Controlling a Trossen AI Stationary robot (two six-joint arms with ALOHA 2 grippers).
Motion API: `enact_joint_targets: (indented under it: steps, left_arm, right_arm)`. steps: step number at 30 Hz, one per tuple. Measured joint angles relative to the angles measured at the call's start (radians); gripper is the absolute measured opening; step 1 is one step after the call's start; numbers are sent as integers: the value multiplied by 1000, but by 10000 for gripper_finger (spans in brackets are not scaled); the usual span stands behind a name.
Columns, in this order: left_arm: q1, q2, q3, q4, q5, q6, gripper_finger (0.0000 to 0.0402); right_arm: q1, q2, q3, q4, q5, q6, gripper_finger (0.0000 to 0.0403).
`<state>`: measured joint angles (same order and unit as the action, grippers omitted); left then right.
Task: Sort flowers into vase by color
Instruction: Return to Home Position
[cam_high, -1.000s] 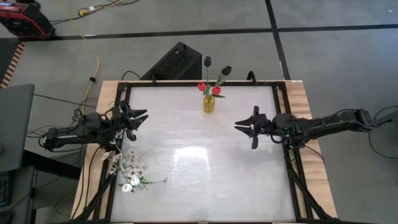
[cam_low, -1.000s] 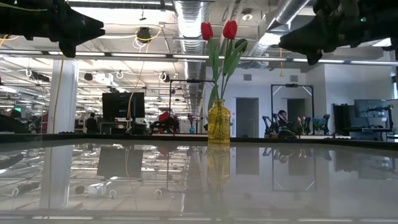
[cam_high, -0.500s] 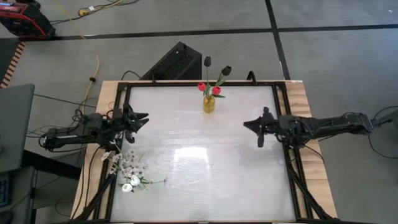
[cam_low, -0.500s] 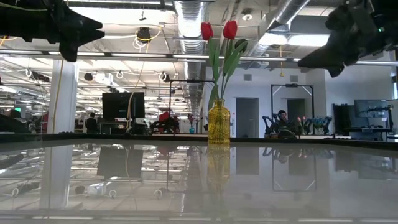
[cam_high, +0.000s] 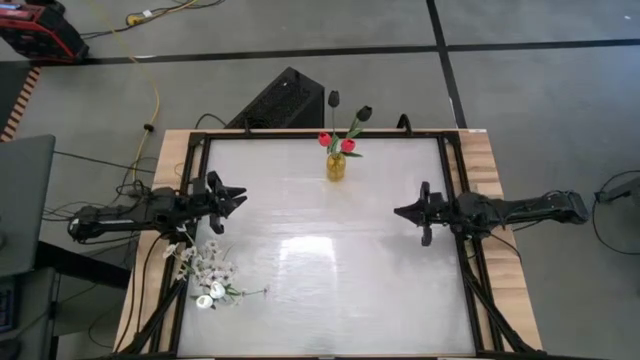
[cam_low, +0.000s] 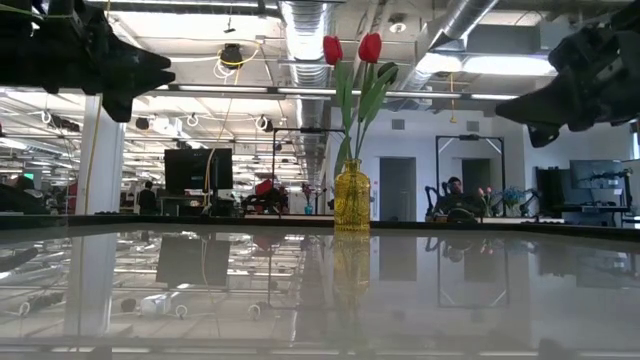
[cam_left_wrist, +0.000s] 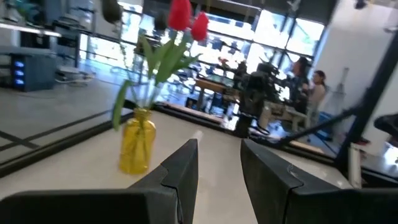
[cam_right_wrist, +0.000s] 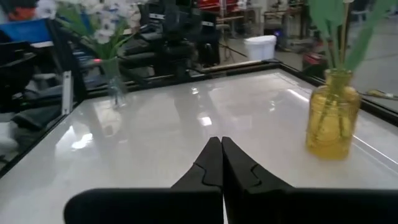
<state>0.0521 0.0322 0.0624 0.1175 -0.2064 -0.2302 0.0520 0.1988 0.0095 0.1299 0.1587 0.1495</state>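
While the yellow vase (cam_high: 336, 166) stands upright by the tabletop's (cam_high: 330, 280) far edge, red tulips (cam_high: 335, 143) pointing up: left gripper (cam_high: 232, 193) left of it, fingers (cam_left_wrist: 180, 171) released; right gripper (cam_high: 400, 212) right of it, fingers (cam_right_wrist: 208, 165) clenched.

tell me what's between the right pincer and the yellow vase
Nothing but bare tabletop lies between the right pincer and the yellow vase, clearest in the right wrist view.

Amber-yellow vase (cam_high: 337, 167) — red tulips (cam_high: 348, 146), black tulips (cam_high: 363, 113).
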Motion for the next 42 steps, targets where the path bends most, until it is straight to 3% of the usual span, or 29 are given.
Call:
enact_joint_targets:
  steps: [8, 15, 21, 35, 42]
  left_arm:
    - [-1, 0, -1, -26, 79, -21, 109]
    - [-26, 0, -15, -61, 54, -6, 109]
    - [-37, 14, -52, -35, 12, 9, 109]
    - [-37, 56, -52, -66, 31, 209, 109]
    - [-37, 66, -52, -66, 55, 141, 109]
  right_arm:
    - [-176, -62, -1, -60, -205, -25, 16]
    - [-303, -96, -2, -89, -266, -23, 21]
    - [-341, -96, -2, -85, -317, -4, 21]
    - [-328, -94, -3, -92, -269, -71, 51]
    - [-328, -94, -3, -92, -266, -71, 53]
